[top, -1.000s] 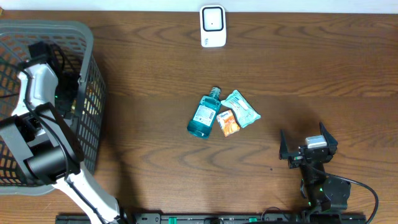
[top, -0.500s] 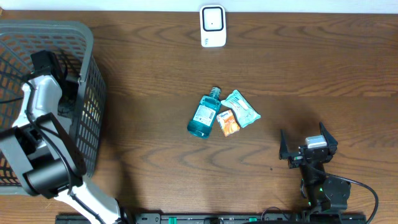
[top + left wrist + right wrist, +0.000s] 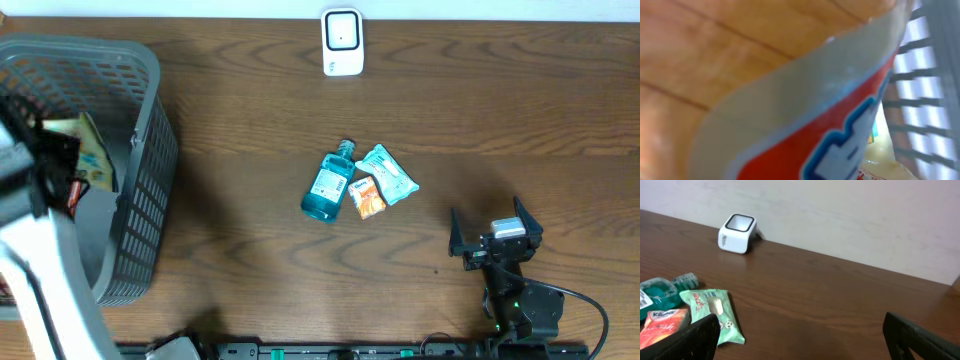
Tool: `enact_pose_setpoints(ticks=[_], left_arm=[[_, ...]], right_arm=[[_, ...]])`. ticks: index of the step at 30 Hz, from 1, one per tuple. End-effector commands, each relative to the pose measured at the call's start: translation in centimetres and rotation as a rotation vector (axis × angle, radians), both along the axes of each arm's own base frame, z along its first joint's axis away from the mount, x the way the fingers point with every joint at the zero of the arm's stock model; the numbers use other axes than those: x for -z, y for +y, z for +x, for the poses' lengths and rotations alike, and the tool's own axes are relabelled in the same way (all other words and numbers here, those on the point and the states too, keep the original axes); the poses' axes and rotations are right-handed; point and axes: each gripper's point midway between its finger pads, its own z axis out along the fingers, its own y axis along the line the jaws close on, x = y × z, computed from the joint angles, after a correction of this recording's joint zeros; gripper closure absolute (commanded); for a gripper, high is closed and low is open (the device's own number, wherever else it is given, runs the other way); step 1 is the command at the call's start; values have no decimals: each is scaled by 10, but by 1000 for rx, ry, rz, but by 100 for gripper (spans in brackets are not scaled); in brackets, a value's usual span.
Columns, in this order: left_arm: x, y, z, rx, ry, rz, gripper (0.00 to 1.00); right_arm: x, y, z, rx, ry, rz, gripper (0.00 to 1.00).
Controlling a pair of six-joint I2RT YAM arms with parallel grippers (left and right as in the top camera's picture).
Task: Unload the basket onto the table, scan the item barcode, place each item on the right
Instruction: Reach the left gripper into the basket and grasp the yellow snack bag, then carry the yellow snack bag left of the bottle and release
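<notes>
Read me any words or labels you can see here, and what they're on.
"Klee", rest unreadable: orange packet
Print blurred: green packet
Label too small: blue bottle
Side marking too small: scanner
Red-and-blue print blurred: packet in left wrist view

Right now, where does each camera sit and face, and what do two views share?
Overhead: above the brown wooden table, facing down; left arm, right gripper show.
Left wrist: in the grey plastic basket, against a tan red-printed packet; no fingers.
Right wrist: low, facing the white box scanner; black fingertips show.
Shared: overhead and right wrist see the scanner.
</notes>
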Motion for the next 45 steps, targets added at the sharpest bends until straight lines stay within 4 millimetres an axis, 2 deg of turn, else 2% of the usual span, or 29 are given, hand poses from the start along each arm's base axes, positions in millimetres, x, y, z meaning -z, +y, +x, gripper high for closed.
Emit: enact_pose_setpoints(ticks=[1, 3, 5, 6, 8, 11, 12, 15, 17, 18, 22, 25, 27, 29, 33, 38, 39, 45], left_arm=[[-57, -27, -10, 94, -188, 31, 92], [-87, -51, -10, 196, -312, 24, 92], [-123, -90, -10, 397, -452, 36, 93], [-132, -104, -11, 462, -488, 40, 93], [-153, -143, -16, 652, -572, 49, 93], [-163, -190, -25, 877, -611, 71, 93], [-160, -213, -29, 997, -601, 86, 93], [-145, -248, -33, 1172, -557, 93, 92], [-133, -271, -33, 1279, -531, 78, 93], [-112, -291, -27, 1341, -473, 38, 93], [-67, -315, -7, 1387, -314, 4, 92], [-14, -333, 14, 1403, -129, -10, 92], [16, -330, 25, 1364, -15, 11, 92], [46, -311, 37, 1255, 117, 62, 93], [91, -280, 57, 1145, 308, 197, 93], [141, -280, 66, 1192, 445, 208, 93], [162, -280, 67, 1196, 495, 193, 92], [211, -284, 62, 1217, 616, 145, 93]], right_arm=[[1, 0, 0, 1, 6, 15, 1], [1, 0, 0, 1, 6, 15, 1], [1, 0, 0, 1, 6, 15, 1], [1, 0, 0, 1, 6, 15, 1], [1, 0, 0, 1, 5, 15, 1], [1, 0, 0, 1, 6, 15, 1], [1, 0, 0, 1, 6, 15, 1], [1, 0, 0, 1, 5, 15, 1], [1, 0, 0, 1, 6, 15, 1], [1, 0, 0, 1, 6, 15, 1], [1, 0, 0, 1, 6, 15, 1], [1, 0, 0, 1, 6, 15, 1], [1, 0, 0, 1, 6, 15, 1], [1, 0, 0, 1, 6, 15, 1], [1, 0, 0, 1, 6, 15, 1], [1, 0, 0, 1, 6, 15, 1], [1, 0, 0, 1, 6, 15, 1], [1, 0, 0, 1, 6, 15, 1]])
